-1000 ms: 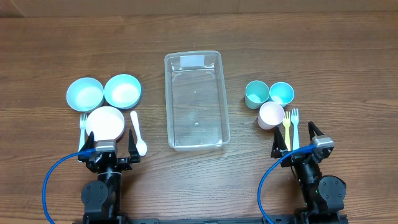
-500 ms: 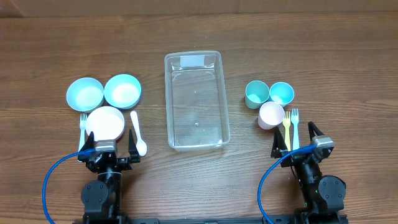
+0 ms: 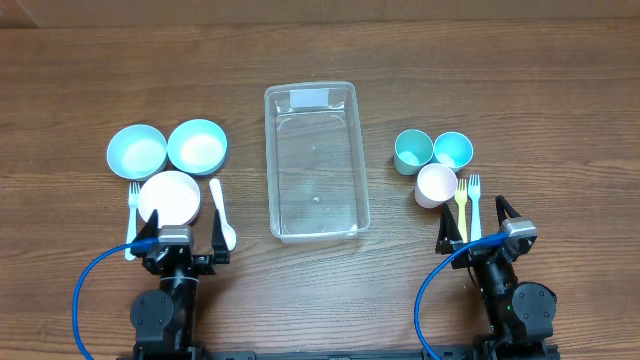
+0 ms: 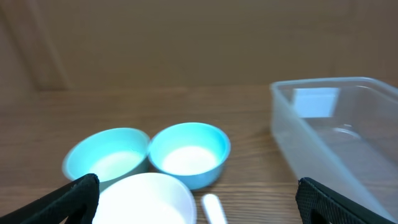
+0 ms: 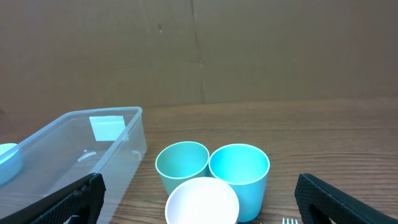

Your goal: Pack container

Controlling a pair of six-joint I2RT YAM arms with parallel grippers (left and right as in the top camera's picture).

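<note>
Two wrist views each give you only part of what the overhead view shows whole. Your left wrist camera catches the bowls (image 4: 188,152), the tip of the white spoon (image 4: 214,208) and one long side of the container (image 3: 316,165). Your right wrist camera catches the three cups (image 5: 239,168) and the container's other side. Only from above do you see the forks (image 3: 467,200) at full length.

The container lies at the middle of the table (image 3: 520,80), between the two grippers and ahead of them, touching neither. Your left gripper (image 3: 176,230) and right gripper (image 3: 472,215) both stand with fingers spread wide, gripping nothing.

The container is clear plastic, rectangular and round-cornered, with a raised rim and a pale label (image 3: 312,98) at its far end. The bowls and cups are smooth, round plastic, and the table is grained wood.
</note>
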